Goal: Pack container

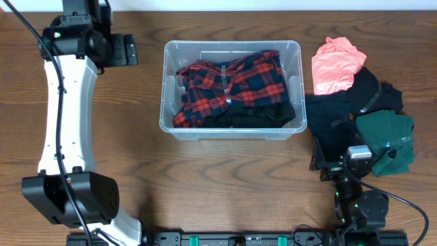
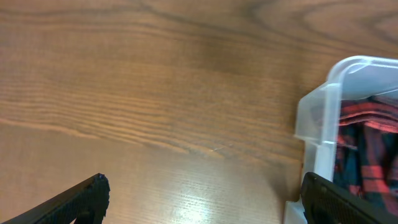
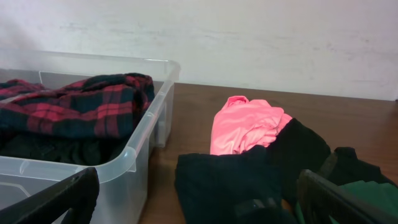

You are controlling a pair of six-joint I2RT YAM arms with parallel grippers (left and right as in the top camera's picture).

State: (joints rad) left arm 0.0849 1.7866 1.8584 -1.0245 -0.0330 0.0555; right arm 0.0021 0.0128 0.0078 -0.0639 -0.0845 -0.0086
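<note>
The clear plastic container (image 1: 232, 45) stands at the table's middle back. It holds a red-and-black plaid shirt (image 1: 229, 85) lying over a black garment (image 1: 266, 115). My left gripper (image 1: 126, 49) is open and empty, left of the container's far left corner. The left wrist view shows its jaws (image 2: 202, 193) over bare wood, with the container's corner (image 2: 323, 106) at the right. My right gripper (image 1: 338, 154) is open and empty, low over a black garment (image 3: 230, 180). In the right wrist view the jaws (image 3: 199, 205) face the back wall, with the container (image 3: 149, 65) at the left.
Right of the container lies a pile of clothes: a pink garment (image 1: 336, 63) at the back, black garments (image 1: 341, 109) in the middle and a dark green one (image 1: 389, 140) at the front right. The pink one (image 3: 242, 124) also shows in the right wrist view.
</note>
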